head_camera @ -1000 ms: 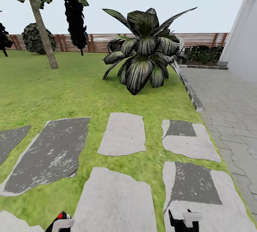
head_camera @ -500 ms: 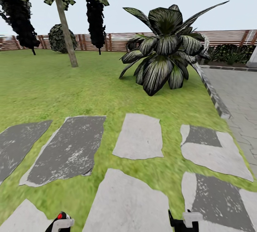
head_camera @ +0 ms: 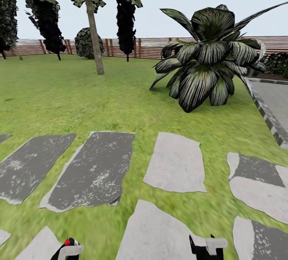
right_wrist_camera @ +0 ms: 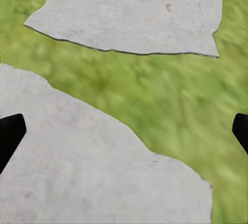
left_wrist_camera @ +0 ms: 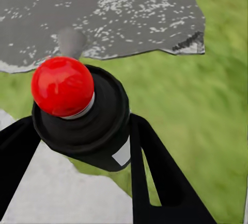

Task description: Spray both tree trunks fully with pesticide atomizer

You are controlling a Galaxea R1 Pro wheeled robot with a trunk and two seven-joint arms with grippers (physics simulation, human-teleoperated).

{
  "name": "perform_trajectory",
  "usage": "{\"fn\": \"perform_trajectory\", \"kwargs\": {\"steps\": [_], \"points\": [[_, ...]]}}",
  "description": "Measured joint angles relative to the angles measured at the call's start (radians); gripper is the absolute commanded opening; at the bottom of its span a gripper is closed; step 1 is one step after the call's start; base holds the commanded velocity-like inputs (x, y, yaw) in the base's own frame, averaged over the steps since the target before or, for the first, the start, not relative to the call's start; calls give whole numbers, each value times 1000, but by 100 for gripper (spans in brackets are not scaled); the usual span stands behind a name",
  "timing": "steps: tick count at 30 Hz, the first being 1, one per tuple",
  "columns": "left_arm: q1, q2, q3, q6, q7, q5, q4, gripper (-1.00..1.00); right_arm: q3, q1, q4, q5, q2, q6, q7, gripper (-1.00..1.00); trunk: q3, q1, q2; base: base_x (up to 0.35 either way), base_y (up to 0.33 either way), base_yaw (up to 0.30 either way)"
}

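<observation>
Grass [head_camera: 100,104] lies open beyond the stepping stones [head_camera: 94,170]; left pincer [left_wrist_camera: 77,146] clamps the pesticide atomizer [left_wrist_camera: 85,123], right pincer [right_wrist_camera: 124,131] released

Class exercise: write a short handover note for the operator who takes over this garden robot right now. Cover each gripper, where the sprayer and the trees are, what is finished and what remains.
Left gripper: shut on the spray bottle, red knob up.
Right gripper: open and empty, over stepping stones and grass.
Position: the robot is on the lawn by the stones. A leafy tree with a bare trunk stands ahead to the left, before the fence; a big palm-like plant is ahead to the right.
Done: bottle picked up.
Left: no white specks show on any trunk. Drive up to each tree and spray both trunks until covered.
</observation>
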Motion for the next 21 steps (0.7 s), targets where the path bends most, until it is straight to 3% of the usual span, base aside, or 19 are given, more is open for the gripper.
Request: {"fn": "perform_trajectory", "kwargs": {"steps": [21], "points": [[0, 0, -1, 1, 0, 0, 0, -100, -1, 0, 0, 0, -3, 0, -1, 100, 0, 0, 0, 274, 191, 21]]}}
